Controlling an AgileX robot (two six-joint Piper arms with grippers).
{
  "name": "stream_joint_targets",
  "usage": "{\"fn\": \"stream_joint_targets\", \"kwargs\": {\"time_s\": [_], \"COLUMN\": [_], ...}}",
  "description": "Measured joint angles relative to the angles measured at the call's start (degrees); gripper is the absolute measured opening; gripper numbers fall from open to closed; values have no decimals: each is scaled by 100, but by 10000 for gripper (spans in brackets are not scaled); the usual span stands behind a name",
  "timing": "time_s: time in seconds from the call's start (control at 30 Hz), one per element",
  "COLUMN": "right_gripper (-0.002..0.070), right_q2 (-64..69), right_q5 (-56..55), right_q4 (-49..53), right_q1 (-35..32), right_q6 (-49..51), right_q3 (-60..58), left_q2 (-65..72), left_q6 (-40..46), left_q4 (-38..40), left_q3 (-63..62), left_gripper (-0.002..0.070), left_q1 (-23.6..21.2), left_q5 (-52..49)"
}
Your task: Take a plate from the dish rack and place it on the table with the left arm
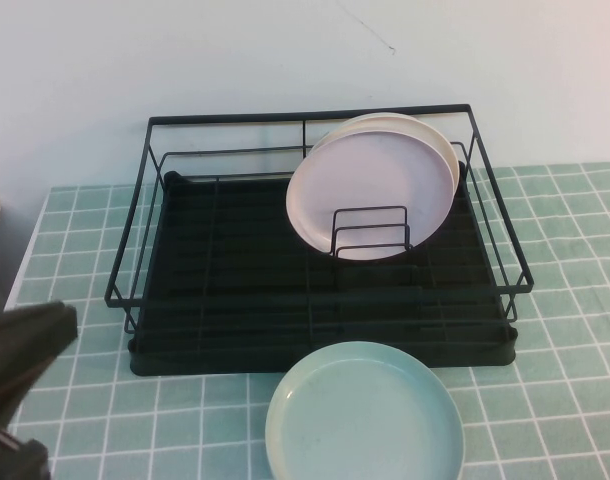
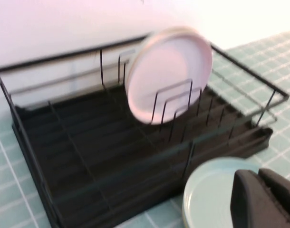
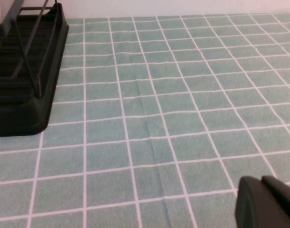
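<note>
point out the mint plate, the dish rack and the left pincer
mint plate (image 1: 363, 415), high view, its flat centre
dish rack (image 1: 235, 290), high view, black tray base
left pincer (image 2: 261, 199), left wrist view, dark fingers over the plate

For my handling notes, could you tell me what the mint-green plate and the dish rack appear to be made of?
The plate, flat on the table, looks like smooth plastic or melamine with a soft sheen. The dish rack looks like thin black-coated metal wire over a matte black tray, probably plastic.
</note>
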State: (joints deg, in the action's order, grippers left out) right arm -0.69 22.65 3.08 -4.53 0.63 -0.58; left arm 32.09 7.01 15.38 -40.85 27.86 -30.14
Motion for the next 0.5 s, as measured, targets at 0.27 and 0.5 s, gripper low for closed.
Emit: {"fn": "stream_joint_targets", "kwargs": {"time_s": [0.27,0.5], "right_gripper": [-2,-2], "right_q2": [0,0], "right_q5": [0,0], "right_q4": [0,0], "right_q1": [0,0], "right_q6": [0,0], "right_q3": [0,0], "left_q2": [1,-112], "left_q6": [0,86], "left_q4": [0,-15], "left_q3": [461,846], "left_gripper": [-2,-2], "left_q1": [0,0], "left_q5": [-135,-173]}}
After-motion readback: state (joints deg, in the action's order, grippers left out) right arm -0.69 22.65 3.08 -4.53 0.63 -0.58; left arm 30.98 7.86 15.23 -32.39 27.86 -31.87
